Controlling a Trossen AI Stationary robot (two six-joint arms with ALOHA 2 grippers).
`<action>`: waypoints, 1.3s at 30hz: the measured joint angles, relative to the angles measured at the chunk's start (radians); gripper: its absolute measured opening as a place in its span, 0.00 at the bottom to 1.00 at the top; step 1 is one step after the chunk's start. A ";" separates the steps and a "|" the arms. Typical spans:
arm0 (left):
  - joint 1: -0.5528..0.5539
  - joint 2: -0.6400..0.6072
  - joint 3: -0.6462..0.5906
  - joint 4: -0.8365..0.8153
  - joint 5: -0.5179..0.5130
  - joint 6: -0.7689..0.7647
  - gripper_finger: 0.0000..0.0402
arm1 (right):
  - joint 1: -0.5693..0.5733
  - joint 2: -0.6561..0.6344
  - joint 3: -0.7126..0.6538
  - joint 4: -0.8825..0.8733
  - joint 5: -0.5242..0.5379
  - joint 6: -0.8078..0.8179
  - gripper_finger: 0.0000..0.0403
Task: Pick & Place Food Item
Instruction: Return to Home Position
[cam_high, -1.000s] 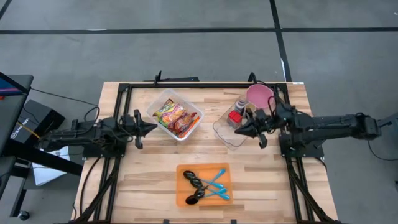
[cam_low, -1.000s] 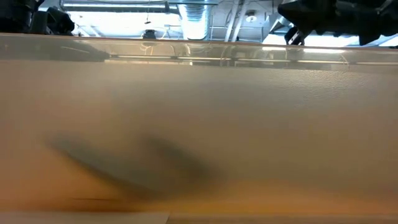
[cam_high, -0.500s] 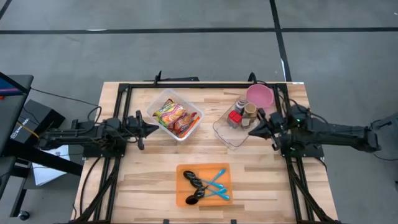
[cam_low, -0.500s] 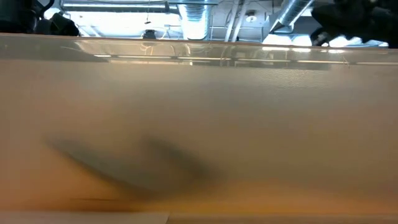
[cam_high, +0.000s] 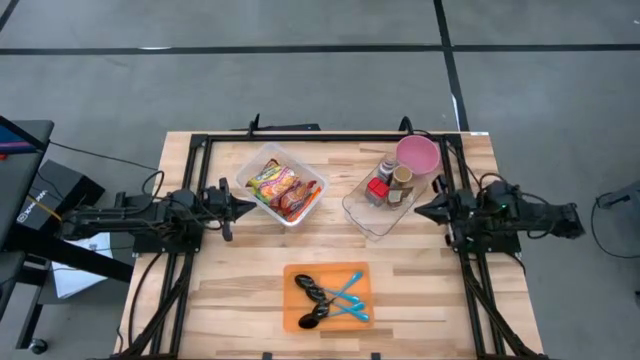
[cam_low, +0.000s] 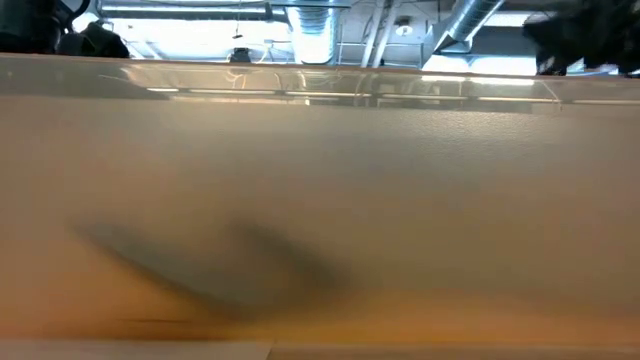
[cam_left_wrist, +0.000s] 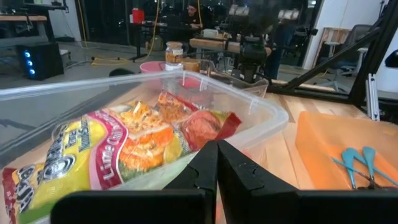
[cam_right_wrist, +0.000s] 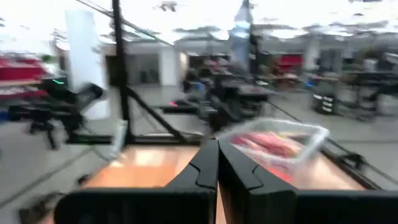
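The left gripper (cam_high: 248, 205) and right gripper (cam_high: 418, 211) rest pressed together, empty, at the sides of the wooden table (cam_high: 420, 290), while colourful film noodle packs (cam_high: 282, 188) in the clear plastic tub (cam_high: 253, 163) look light, slippery, crushable, best pinched at a sealed edge.

Wood table (cam_high: 240, 285); clear plastic container (cam_left_wrist: 186, 78); glossy packs (cam_left_wrist: 118, 149).

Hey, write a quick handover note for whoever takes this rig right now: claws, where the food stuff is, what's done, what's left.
Left claw: shut, empty, beside the noodle tub.
Right claw: shut, empty, near the table's right side, beside the jar tub.
Done: noodle packs lie in their tub, jars in the other, spoons in the orange tray.
Left: probably only parking both arms.
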 joint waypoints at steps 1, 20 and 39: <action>0.000 0.003 0.000 0.007 0.000 0.000 0.00 | 0.011 0.000 -0.011 -0.016 0.034 -0.008 0.00; 0.000 0.014 0.000 0.008 0.001 0.000 0.00 | 0.076 0.006 -0.165 0.041 0.064 -0.114 0.00; 0.000 0.014 0.000 0.014 0.001 0.000 0.01 | 0.075 0.075 -0.165 0.039 0.064 0.160 0.00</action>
